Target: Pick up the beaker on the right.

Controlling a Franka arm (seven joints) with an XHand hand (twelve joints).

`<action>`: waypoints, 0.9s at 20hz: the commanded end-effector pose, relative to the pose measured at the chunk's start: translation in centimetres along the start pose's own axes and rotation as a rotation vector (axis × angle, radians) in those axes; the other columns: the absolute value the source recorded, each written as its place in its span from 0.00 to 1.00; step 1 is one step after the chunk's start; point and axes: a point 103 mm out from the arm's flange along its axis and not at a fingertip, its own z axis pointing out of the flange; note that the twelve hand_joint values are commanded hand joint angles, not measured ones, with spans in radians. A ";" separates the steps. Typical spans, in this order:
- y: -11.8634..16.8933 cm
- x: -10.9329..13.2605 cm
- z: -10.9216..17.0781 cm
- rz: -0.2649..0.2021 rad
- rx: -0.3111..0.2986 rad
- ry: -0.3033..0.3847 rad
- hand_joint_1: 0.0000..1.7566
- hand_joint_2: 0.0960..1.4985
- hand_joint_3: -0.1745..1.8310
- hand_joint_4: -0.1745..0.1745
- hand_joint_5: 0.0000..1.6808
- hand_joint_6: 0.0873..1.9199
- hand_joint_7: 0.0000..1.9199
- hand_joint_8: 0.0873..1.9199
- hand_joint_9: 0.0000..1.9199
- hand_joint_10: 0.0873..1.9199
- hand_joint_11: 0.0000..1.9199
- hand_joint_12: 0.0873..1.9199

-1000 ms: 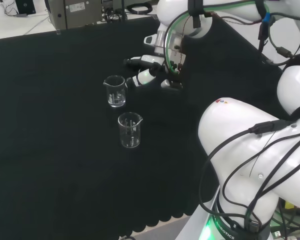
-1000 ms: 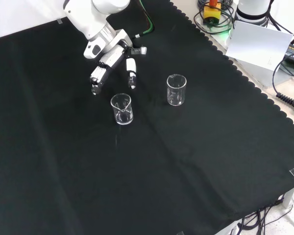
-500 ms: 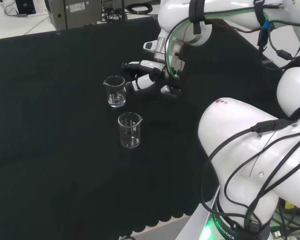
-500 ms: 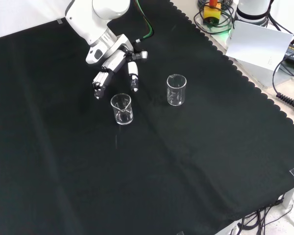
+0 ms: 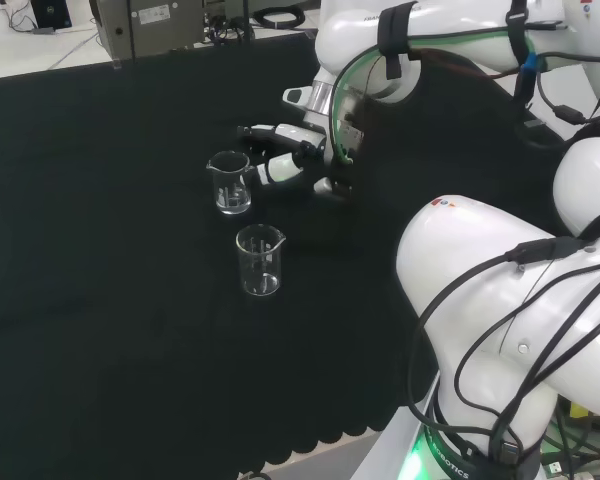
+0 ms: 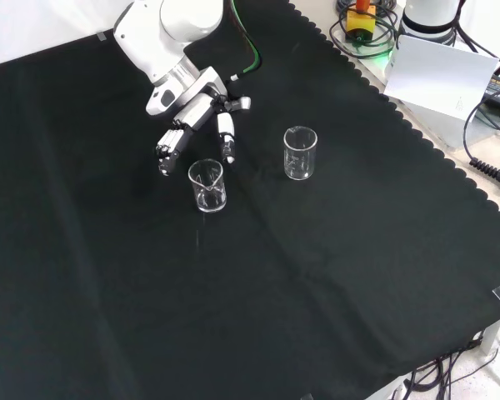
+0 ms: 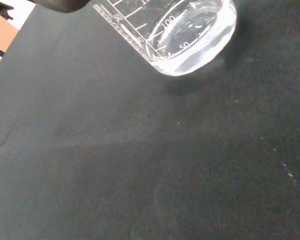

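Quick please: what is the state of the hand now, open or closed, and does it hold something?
Hand: open, fingers spread, holding nothing; it is beside the beaker, not touching it.

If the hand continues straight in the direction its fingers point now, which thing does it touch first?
Most likely the nearer beaker, which stands just past the fingertips of the open hand in the front view. The other beaker stands off to the side. Depth is hard to judge.
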 end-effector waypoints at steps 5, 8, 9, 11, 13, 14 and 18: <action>1.2 0.4 1.2 -0.049 -0.006 0.044 0.42 0.55 0.00 0.50 0.16 0.00 0.07 0.30 0.12 0.31 0.00 0.67; 1.5 0.5 1.5 -0.054 -0.009 0.059 0.42 0.55 0.00 0.50 0.17 0.00 0.09 0.30 0.14 0.30 0.00 0.68; 1.5 0.5 1.6 -0.055 -0.011 0.063 0.42 0.55 0.00 0.50 0.18 0.00 0.09 0.31 0.14 0.30 0.00 0.68; 1.7 0.6 1.9 -0.059 -0.015 0.073 0.43 0.55 0.00 0.50 0.19 0.00 0.10 0.31 0.15 0.30 0.00 0.68; 1.8 0.7 2.1 -0.065 -0.021 0.074 0.43 0.55 0.00 0.49 0.20 0.00 0.11 0.31 0.15 0.30 0.00 0.68; 1.8 0.7 2.2 -0.066 -0.023 0.075 0.43 0.55 0.00 0.49 0.20 0.00 0.11 0.32 0.15 0.30 0.00 0.68; 1.8 0.7 2.5 -0.070 -0.047 0.069 0.43 0.55 0.00 0.50 0.21 0.00 0.11 0.32 0.16 0.29 0.00 0.69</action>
